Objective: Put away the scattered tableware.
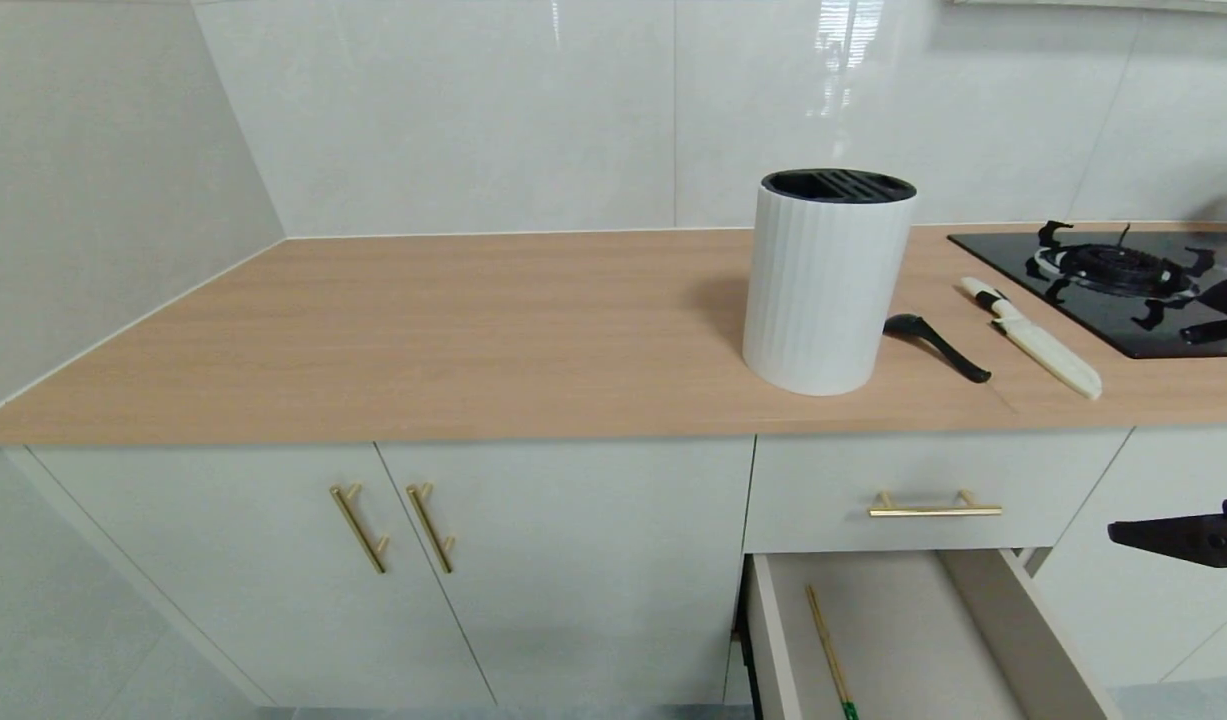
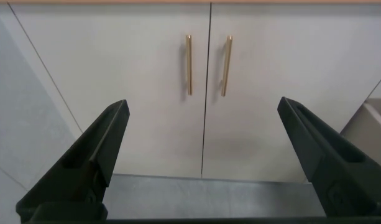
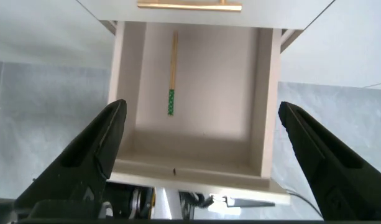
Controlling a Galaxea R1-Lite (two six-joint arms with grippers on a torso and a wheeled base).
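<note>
Spanning the kitchen run, a wood-tone bench (image 1: 423, 330) sat over pale cabinet fronts. Under its left and middle part, double cabinet doors (image 1: 393, 580) were shut, with two brass bar handles (image 1: 358, 527) side by side at the meeting edges. Under the right part was a closed drawer front (image 1: 823, 490). Directly below it a lower drawer (image 1: 923, 630) stood pulled out, pale inside.

A black gas hob (image 1: 1123, 285) was set into the bench toward the back right corner and cut off by the frame edge. A white ribbed holder (image 1: 823, 290) with a black slotted top stood upright on the right half of the bench, nearer the front edge than the back.

The left gripper (image 2: 202, 102) faced the cabinet doors low down, fingers spread wide, nothing between them. The right gripper (image 3: 201, 109) hung over the lower drawer, fingers also spread wide and empty.

A pale knife (image 1: 1038, 345) with a dark band near its far end lay flat on the bench between the holder and the hob, slanting toward the front edge. A black ladle (image 1: 938, 345) lay flat just beside the holder on the hob side, bowl end at the holder's base; could not tell if they touched.

A wooden chopstick (image 3: 172, 71) with a green end lay lengthwise in the lower drawer, nearer its left wall, green end toward the drawer's front. Could not tell whether it was one stick or a pair.
</note>
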